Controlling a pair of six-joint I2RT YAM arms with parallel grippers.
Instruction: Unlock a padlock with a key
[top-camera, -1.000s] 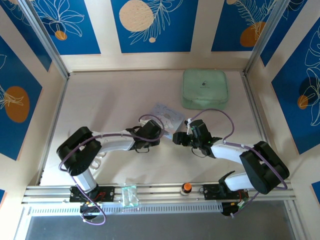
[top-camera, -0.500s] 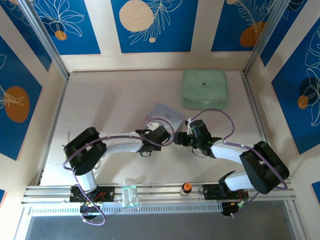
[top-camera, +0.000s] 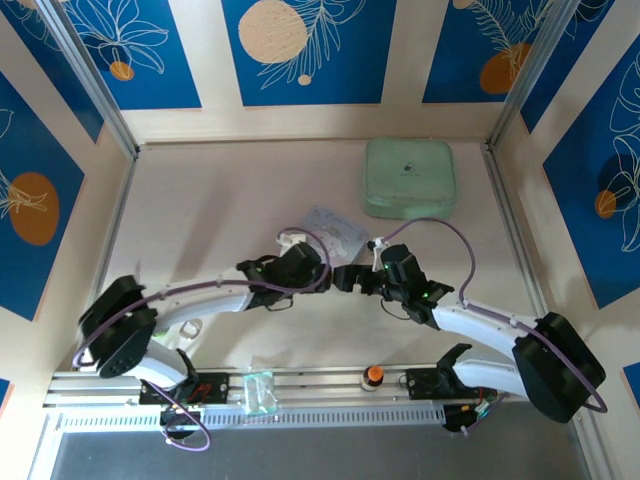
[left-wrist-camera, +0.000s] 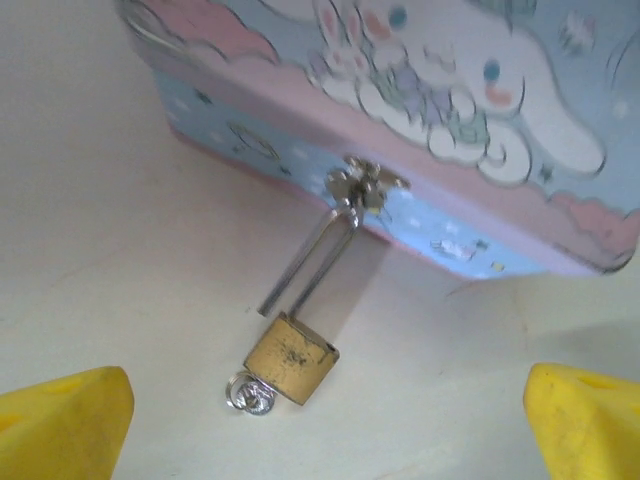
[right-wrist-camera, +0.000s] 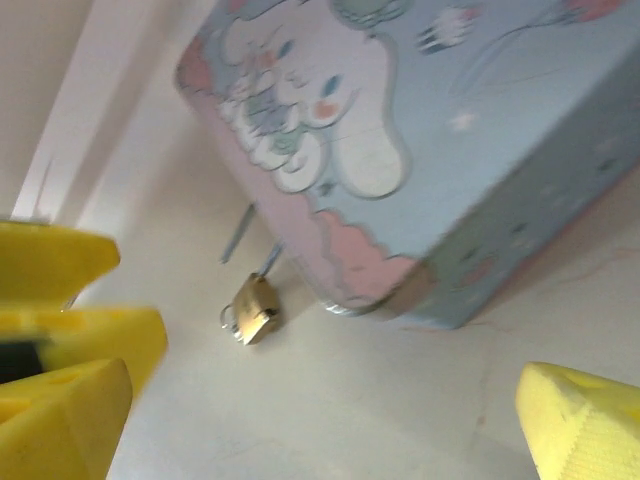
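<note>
The blue cartoon tin lies on the table, and the padlock hangs from its front hasp. Its brass body rests on the table. One leg of the silver shackle ends free just outside the body. The key, on a small ring, sticks out of the body's bottom. My left gripper is open just in front of the padlock, touching nothing. My right gripper is open too, with the padlock and the tin ahead of it. From above, both grippers meet before the tin.
A pale green pouch lies at the back right. An orange-topped knob and a clear plastic piece sit on the front rail. The left gripper's yellow fingers show at the left edge of the right wrist view.
Both arms have stretched lower and outward, the left elbow going left and the right elbow going right. The right gripper edged left towards the left gripper. The tin has not moved.
</note>
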